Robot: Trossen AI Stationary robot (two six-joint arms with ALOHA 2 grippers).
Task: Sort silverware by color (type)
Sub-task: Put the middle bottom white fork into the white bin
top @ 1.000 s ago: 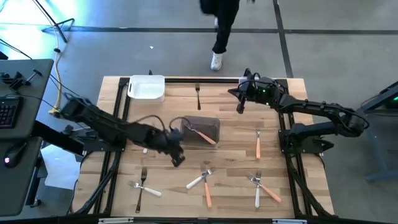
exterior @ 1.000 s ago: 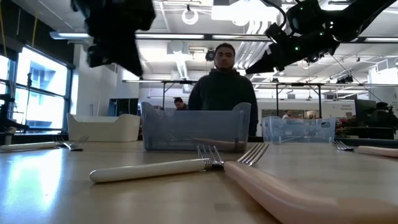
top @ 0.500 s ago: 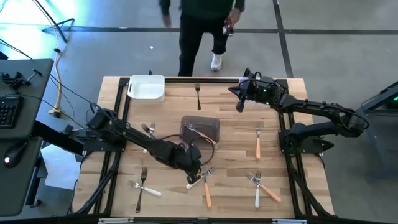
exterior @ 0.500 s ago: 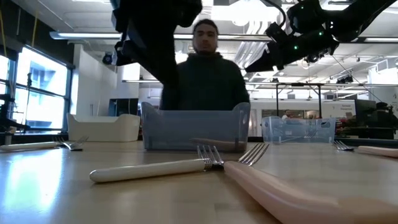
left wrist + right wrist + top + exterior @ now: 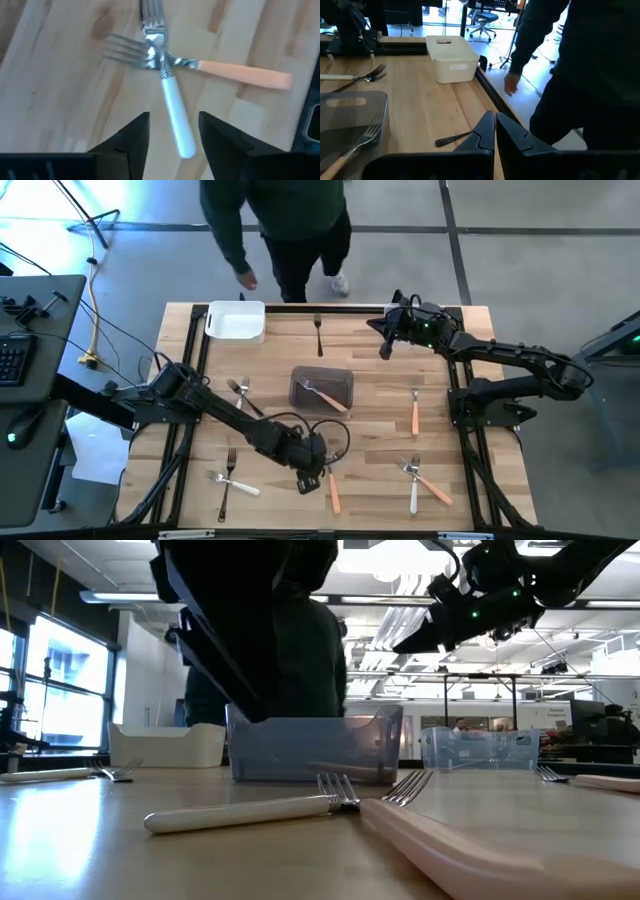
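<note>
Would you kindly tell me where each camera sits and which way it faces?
High: overhead, straight down; both arms.
Low: tabletop height, level across crossed forks toward the grey tub.
Left wrist: over the white-handled fork; open left gripper.
Right wrist: along the table's far edge; shut right gripper.
Shared: right wrist and high both show the white tub.

Tubs on wooden tabletop, person at far edge.
White tub at far-left corner; dark see-through tub mid-tabletop; person in dark top stands just beyond far edge, hand hanging near white tub.
</note>
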